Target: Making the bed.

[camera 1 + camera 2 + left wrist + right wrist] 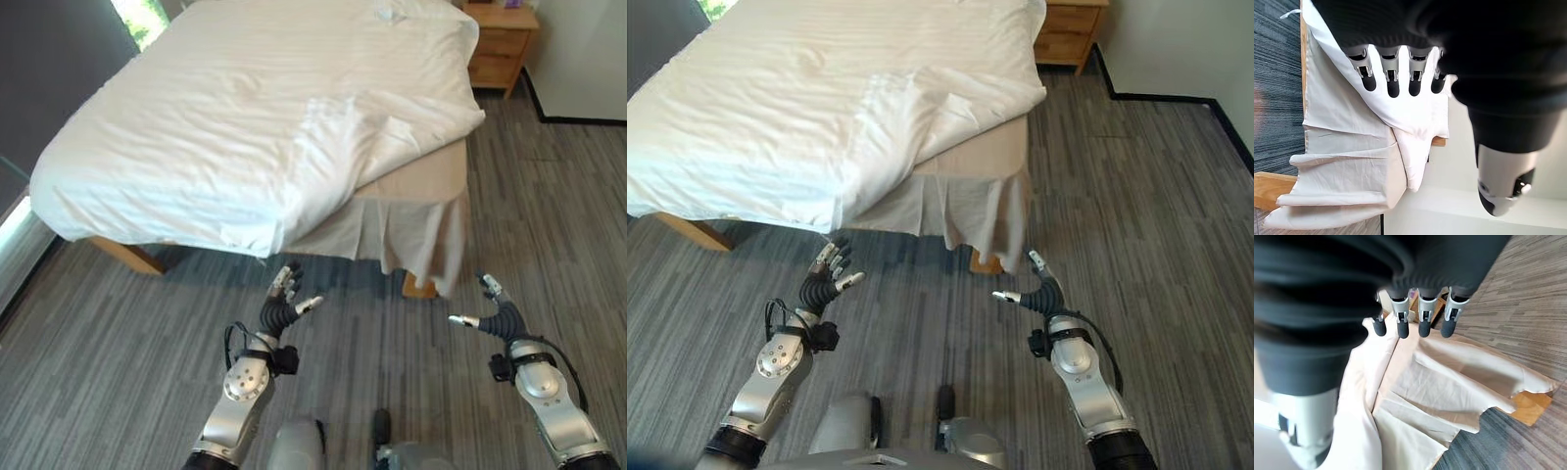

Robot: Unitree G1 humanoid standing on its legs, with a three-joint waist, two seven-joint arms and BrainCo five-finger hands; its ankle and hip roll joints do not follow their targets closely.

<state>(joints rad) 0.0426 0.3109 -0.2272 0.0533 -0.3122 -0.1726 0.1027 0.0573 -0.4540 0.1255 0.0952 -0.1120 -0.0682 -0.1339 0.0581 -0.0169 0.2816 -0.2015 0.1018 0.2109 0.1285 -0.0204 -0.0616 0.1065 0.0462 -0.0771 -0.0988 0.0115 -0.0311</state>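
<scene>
A bed stands ahead with a rumpled white duvet [255, 127] spread over it. The duvet is pulled back at the near right corner, where the beige mattress [431, 171] and the pleated bed skirt [411, 230] show. My left hand [282, 304] hovers over the floor just below the duvet's hanging front edge, fingers [1393, 81] straight, holding nothing. My right hand [495, 311] hovers lower right of the bare corner, fingers [1423, 318] relaxed and empty. Both hands are apart from the bedding.
A wooden nightstand [502, 41] stands at the bed's far right corner. Wooden bed legs [132, 257] show under the frame. Grey striped carpet [118, 352] surrounds the bed. A dark wall panel [49, 59] and a window lie on the left.
</scene>
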